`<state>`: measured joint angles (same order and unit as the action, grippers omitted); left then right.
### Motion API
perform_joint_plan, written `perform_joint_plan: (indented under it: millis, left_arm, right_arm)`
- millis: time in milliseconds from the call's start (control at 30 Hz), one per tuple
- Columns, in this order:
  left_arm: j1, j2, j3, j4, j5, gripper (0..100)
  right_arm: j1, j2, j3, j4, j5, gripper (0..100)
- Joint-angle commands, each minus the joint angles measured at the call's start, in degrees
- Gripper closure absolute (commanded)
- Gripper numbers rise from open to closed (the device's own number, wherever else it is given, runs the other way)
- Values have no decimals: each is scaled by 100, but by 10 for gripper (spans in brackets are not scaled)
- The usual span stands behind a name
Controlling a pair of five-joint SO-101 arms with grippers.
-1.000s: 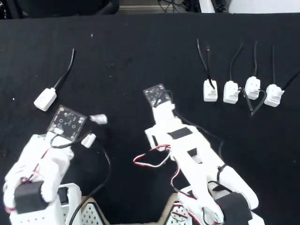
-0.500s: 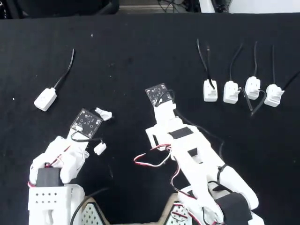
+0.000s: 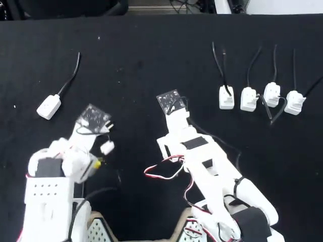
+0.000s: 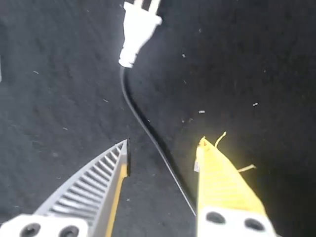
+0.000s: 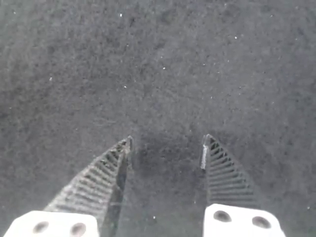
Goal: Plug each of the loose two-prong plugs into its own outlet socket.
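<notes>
A white two-prong plug point(image 4: 139, 29) lies on the black cloth ahead of my left gripper point(image 4: 164, 143), prongs pointing away. Its black cable point(image 4: 148, 131) runs back between the open grey and yellow fingers, which hold nothing. In the high view the left arm point(image 3: 55, 171) stands at the lower left, with a small white piece point(image 3: 107, 147) just beside its wrist. My right gripper point(image 5: 168, 138) is open over bare cloth. The right arm point(image 3: 202, 161) stretches toward the table's middle. A row of several white outlet blocks point(image 3: 248, 99) with black leads lies at the back right.
Another white connector point(image 3: 49, 107) with a black lead lies alone at the far left of the black cloth point(image 3: 141, 60). Red and white wires point(image 3: 161, 169) loop off the right arm. The table's back edge runs along the top.
The left arm has swung to the right and down toward the table, carrying its wrist toward the middle. The right arm has hardly moved.
</notes>
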<state>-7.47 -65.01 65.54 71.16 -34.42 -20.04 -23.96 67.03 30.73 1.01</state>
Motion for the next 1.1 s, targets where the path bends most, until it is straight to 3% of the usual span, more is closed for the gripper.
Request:
perform_joint_plan:
  millis: [0, 200, 400, 600, 900, 1067]
  left_arm:
    - [-31, 897, -1446, 70, 185, 787]
    - [-101, 2875, -1947, -1002, 703, 787]
    - [-374, 4624, -2941, -1187, 703, 791]
    - [-875, 5275, -3776, -1231, 703, 791]
    - [-725, 6242, -3741, -1820, 703, 791]
    - [-462, 6435, -3802, -1371, 976, 791]
  right_arm:
    - [79, -215, -295, 18, -44, 794]
    - [79, -215, -295, 18, -44, 794]
    - [79, -224, -295, 18, -44, 794]
    - [79, -224, -295, 18, -44, 794]
    - [79, -224, -295, 18, -44, 794]
    - [79, -224, -295, 18, -35, 794]
